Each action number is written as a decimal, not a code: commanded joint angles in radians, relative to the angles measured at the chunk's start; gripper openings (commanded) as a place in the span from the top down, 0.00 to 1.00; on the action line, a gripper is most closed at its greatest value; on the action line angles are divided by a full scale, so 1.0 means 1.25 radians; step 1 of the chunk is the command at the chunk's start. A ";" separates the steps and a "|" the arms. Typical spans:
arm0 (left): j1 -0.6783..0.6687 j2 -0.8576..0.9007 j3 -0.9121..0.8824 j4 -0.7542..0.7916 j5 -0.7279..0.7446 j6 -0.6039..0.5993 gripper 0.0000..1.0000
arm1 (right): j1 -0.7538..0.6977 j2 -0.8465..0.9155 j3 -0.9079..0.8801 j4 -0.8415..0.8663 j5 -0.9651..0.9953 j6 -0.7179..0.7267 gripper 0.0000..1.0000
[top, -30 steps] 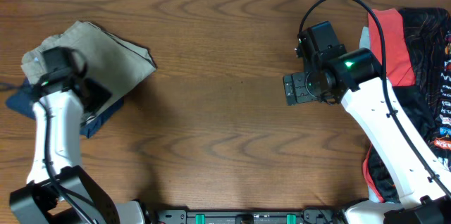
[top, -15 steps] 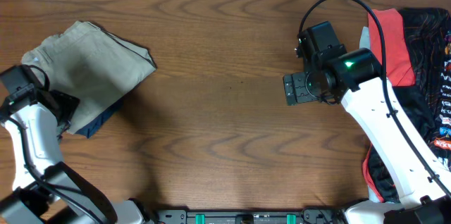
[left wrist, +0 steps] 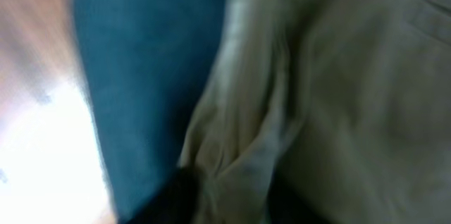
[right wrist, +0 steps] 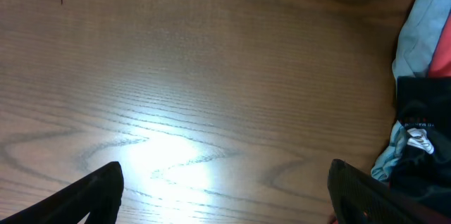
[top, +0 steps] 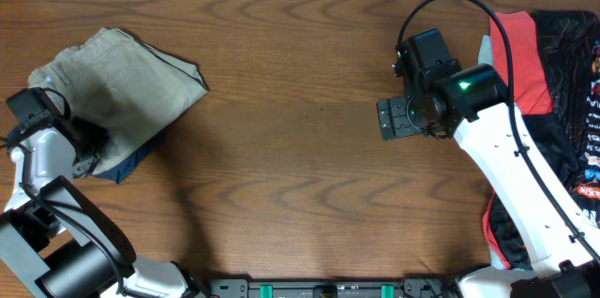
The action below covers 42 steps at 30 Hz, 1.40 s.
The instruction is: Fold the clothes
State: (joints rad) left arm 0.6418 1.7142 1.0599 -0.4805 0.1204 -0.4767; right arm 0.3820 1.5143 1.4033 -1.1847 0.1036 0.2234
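Note:
The folded khaki-grey shorts [top: 122, 92] lie at the table's left on top of navy shorts [top: 131, 162]. My left gripper [top: 86, 146] is at the stack's lower left edge. The left wrist view is blurred and shows khaki cloth [left wrist: 338, 97] beside navy cloth [left wrist: 148, 76]. A khaki fold lies between the dark fingers [left wrist: 225, 206], but their grip is unclear. My right gripper [top: 396, 117] hovers over bare wood right of centre. It is open and empty [right wrist: 225, 196].
A pile of garments lies at the right edge: a red piece [top: 525, 64] and a black printed piece [top: 572, 101]. Light-blue cloth [right wrist: 423, 34] and black cloth [right wrist: 423, 111] show at the right of the right wrist view. The wooden table [top: 300, 148] is bare in the middle.
My left arm has moved off the top of the khaki shorts to the stack's left edge. The shorts keep their shape. The right arm has not moved.

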 commanded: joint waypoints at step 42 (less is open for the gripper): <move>0.010 -0.148 0.113 -0.028 -0.150 0.001 0.02 | -0.027 -0.012 0.001 -0.004 0.003 -0.011 0.08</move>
State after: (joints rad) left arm 0.6483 1.5318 1.1881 -0.5064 -0.0383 -0.4408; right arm 0.3553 1.5143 1.4033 -1.1858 0.1036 0.2230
